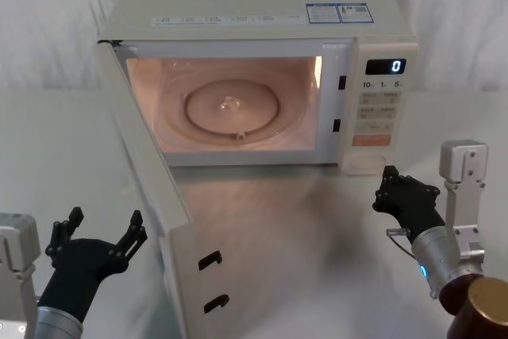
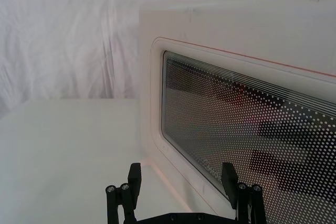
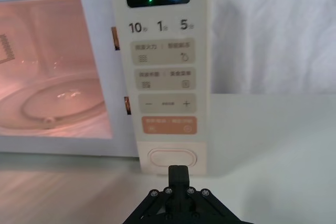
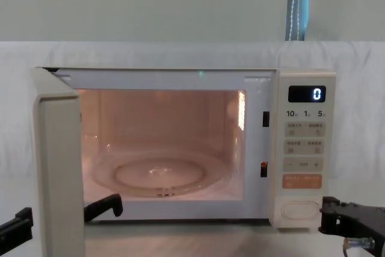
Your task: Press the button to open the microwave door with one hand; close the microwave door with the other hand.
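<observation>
Cream microwave door (image 1: 151, 188) with its dotted dark glass window, seen by us in the left wrist view, stands swung wide at the lit cavity's left. Our black left gripper (image 1: 99, 233), fingers spread and empty, hovers just outside it over bare table. Our black right gripper (image 3: 178, 174), fingers together, sits just before the wide cream oval button (image 3: 172, 159).

microwave door (image 1: 155, 188): 1 | button (image 3: 172, 159): 1 | left tool (image 1: 97, 233): 1 | right tool (image 1: 389, 188): 1

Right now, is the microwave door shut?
No: the microwave door stands swung wide open on its left hinge, showing the lit cavity and glass turntable.
</observation>
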